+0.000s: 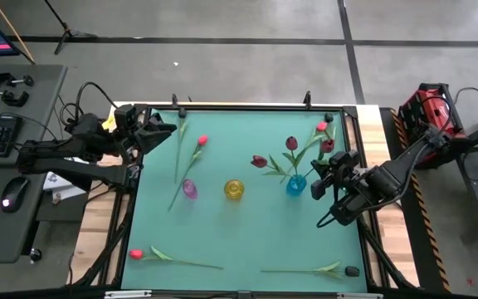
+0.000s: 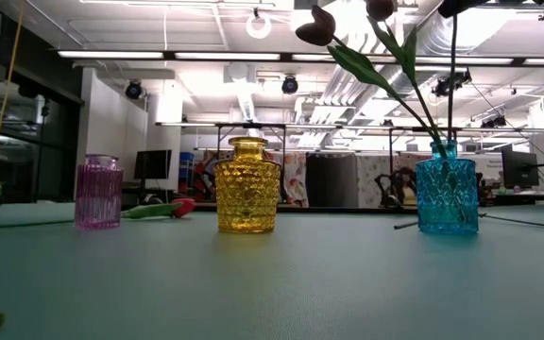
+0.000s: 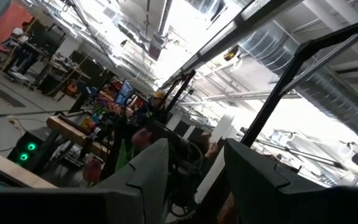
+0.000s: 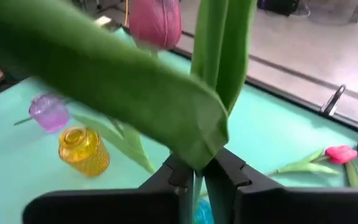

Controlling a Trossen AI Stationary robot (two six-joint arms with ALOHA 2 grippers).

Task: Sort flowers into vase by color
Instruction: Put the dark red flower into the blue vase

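Where the green-topped square table fills the high view, the two dark arms flank it: the left gripper waits at ten o'clock over the table's corner, its fingers parted about halfway with nothing between them, and the right gripper sits at three o'clock, just beside the blue patterned glass vase. Its fingers are pinched nearly together on the thin green stem of a dark maroon-headed artificial tulip, whose broad leaf crosses the right wrist view. Dark maroon tulips already stand in the blue vase, leaning toward eleven o'clock. The yellow dimpled glass vase stands at the table's centre, and the small purple ribbed glass vase stands toward nine o'clock of it. A red-pink tulip lies at eleven o'clock, its stem running beside the purple vase. Another red-pink tulip lies at seven o'clock, and a near-black tulip at five o'clock.
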